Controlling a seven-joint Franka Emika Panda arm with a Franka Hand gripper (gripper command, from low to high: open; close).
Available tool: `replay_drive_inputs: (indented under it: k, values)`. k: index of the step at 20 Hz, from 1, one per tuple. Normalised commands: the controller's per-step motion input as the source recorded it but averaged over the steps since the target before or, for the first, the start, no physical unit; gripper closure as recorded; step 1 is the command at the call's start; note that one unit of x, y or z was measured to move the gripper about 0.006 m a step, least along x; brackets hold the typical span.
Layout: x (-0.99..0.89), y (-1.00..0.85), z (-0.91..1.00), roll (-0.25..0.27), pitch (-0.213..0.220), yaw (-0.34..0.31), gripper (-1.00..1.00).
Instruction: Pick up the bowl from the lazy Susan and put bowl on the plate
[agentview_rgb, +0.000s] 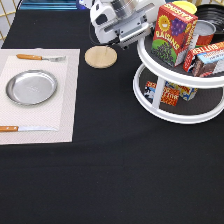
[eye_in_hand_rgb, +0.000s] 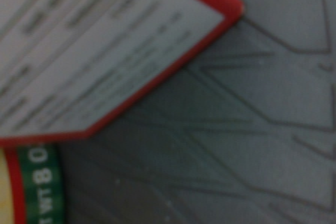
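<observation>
The lazy Susan (agentview_rgb: 165, 114) stands at the exterior view's right, with boxes on both tiers. The black bowl (agentview_rgb: 214, 11) shows only as a dark rim at the back of the top tier, mostly hidden behind a can and boxes. The silver plate (agentview_rgb: 31, 87) lies empty on a pale placemat at the exterior view's left. My gripper (agentview_rgb: 144, 26) is at the exterior view's top centre, at the top tier's left edge beside the red raisins box (agentview_rgb: 172, 32), apart from the bowl. The wrist view shows a red-edged box (eye_in_hand_rgb: 97, 65) close by, over the tray's patterned surface (eye_in_hand_rgb: 232, 150).
A round wooden coaster (agentview_rgb: 100, 56) lies just below my hand. A fork (agentview_rgb: 40, 58) and a knife (agentview_rgb: 27, 128) lie on the placemat (agentview_rgb: 67, 105). A can (agentview_rgb: 205, 31) and a yellow-red box (agentview_rgb: 207, 57) share the top tier; more boxes (agentview_rgb: 167, 93) sit below.
</observation>
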Motion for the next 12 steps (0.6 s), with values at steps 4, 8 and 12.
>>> replay_drive_inputs:
  k: [4,8,12]
  values:
    - [0.69,-0.12,0.02,0.047,-0.044,-0.006,-1.00]
    - [0.75,-0.08,0.12,0.061,-0.098,0.000,-1.00]
    - [0.67,-0.04,0.19,0.091,-0.143,0.031,-1.00]
